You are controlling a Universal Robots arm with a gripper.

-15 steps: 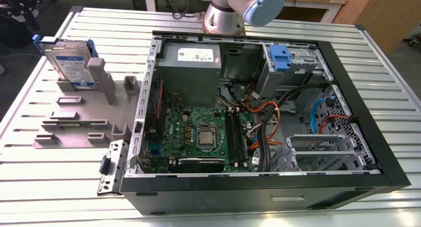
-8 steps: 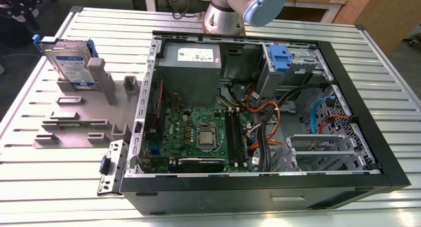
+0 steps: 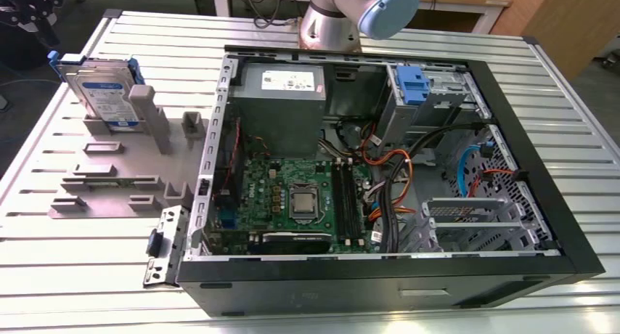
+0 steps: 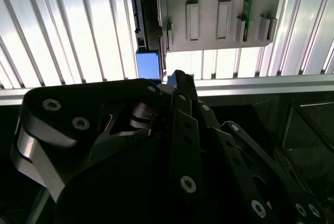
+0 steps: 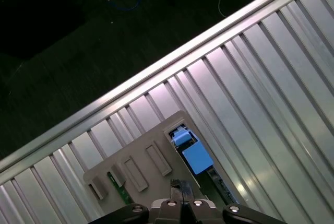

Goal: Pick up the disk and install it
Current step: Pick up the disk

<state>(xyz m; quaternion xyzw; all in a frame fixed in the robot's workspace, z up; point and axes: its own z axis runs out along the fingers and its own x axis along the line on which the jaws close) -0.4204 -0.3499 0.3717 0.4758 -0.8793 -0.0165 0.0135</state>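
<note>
Exterior view: slatted metal bench [image 3: 78,276], open computer case [image 3: 368,279] lying on its side across the middle and toward the edge on the exterior view's right. Grey holder block [image 3: 97,203] just beside the case, toward the bench's edge on the exterior view's left. The disk [image 3: 97,87] standing on edge in the far end of that block, label toward the camera, blue rails along its sides, near the bench's far corner on the exterior view's left. Not yet lifted, not in the case. Robot arm [image 3: 353,14] rising at the far edge of the bench, behind the case. Inside the case: green motherboard [image 3: 290,196], grey power supply [image 3: 281,94] against the far wall, blue latch [image 3: 412,83] in the drive bay, orange and black cables [image 3: 388,167] between. Small metal bracket [image 3: 165,247] flat on the bench at the case's near corner; touching or just beside, cannot tell.

First wrist view: gripper [image 5: 180,190] above the holder block, bench edge and dark floor beyond. Jaws drawn together, no gap seen between the fingertips, nothing held. Fingertips lined up just beside the disk's blue rail; touching or apart, cannot tell. Green circuit strip [image 5: 119,191] upright in a neighbouring slot of the block.

Second wrist view: closed linkage, corner of the blue rail showing past the fingertip.
</note>
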